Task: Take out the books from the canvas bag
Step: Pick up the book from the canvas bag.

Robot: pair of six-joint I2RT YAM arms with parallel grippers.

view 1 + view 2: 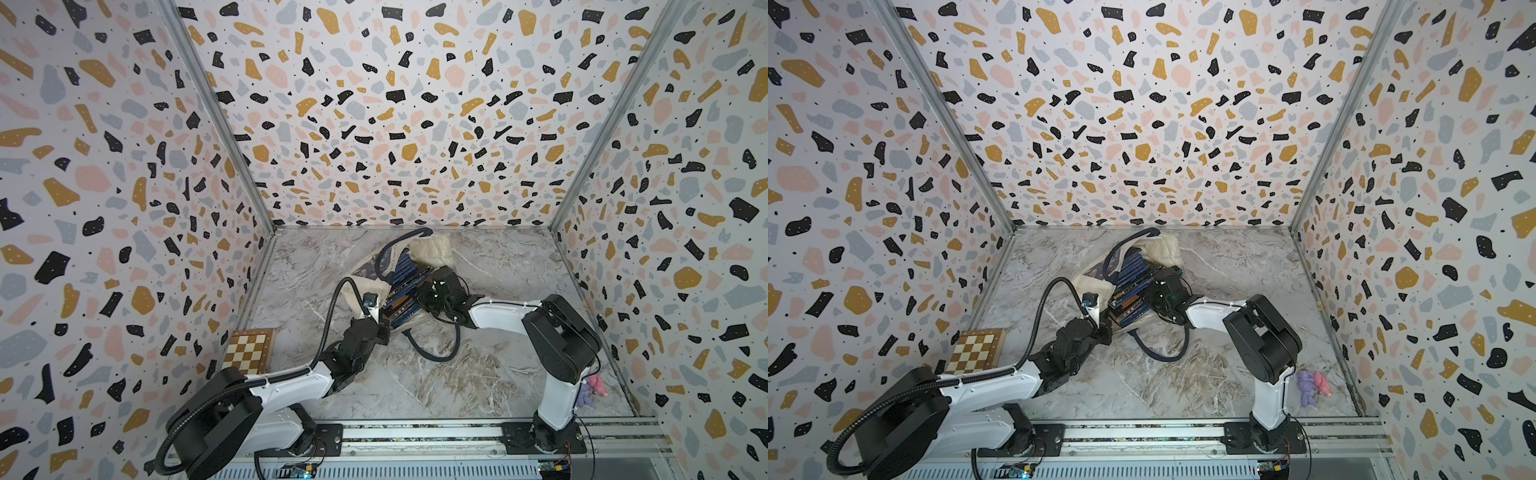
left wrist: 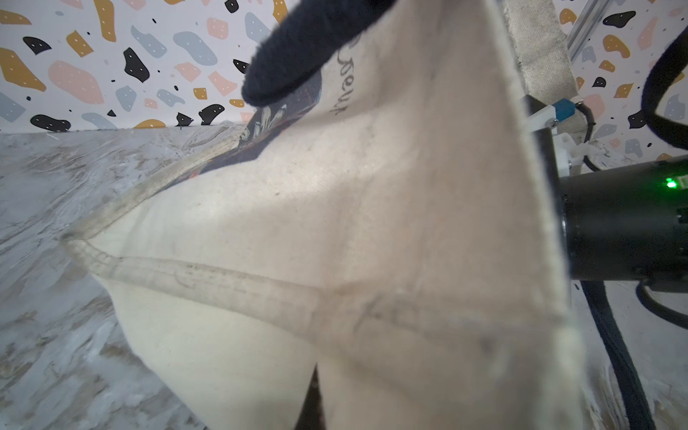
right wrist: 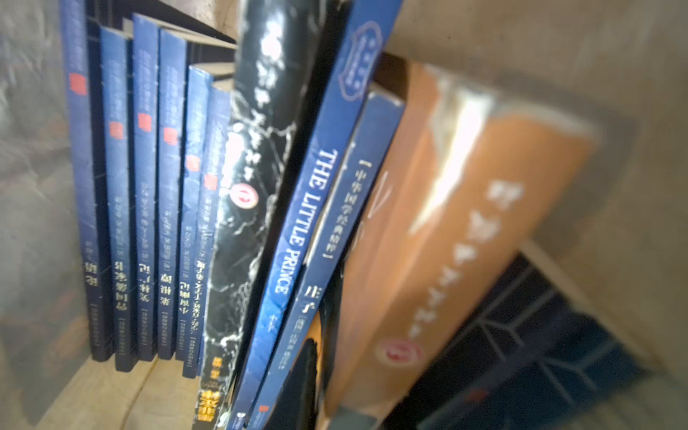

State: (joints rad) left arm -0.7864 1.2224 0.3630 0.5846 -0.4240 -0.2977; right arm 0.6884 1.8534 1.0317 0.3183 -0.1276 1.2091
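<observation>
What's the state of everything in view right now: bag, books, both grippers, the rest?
canvas bag: slumped, mouth open, not emptied.
books: packed side by side in the canvas bag, none out.
left gripper: shut on the canvas bag's fabric.
right gripper: at the books; open or shut cannot be told.
chessboard box: lying flat, board up, untouched.
plush toy: lying loose, untouched.
</observation>
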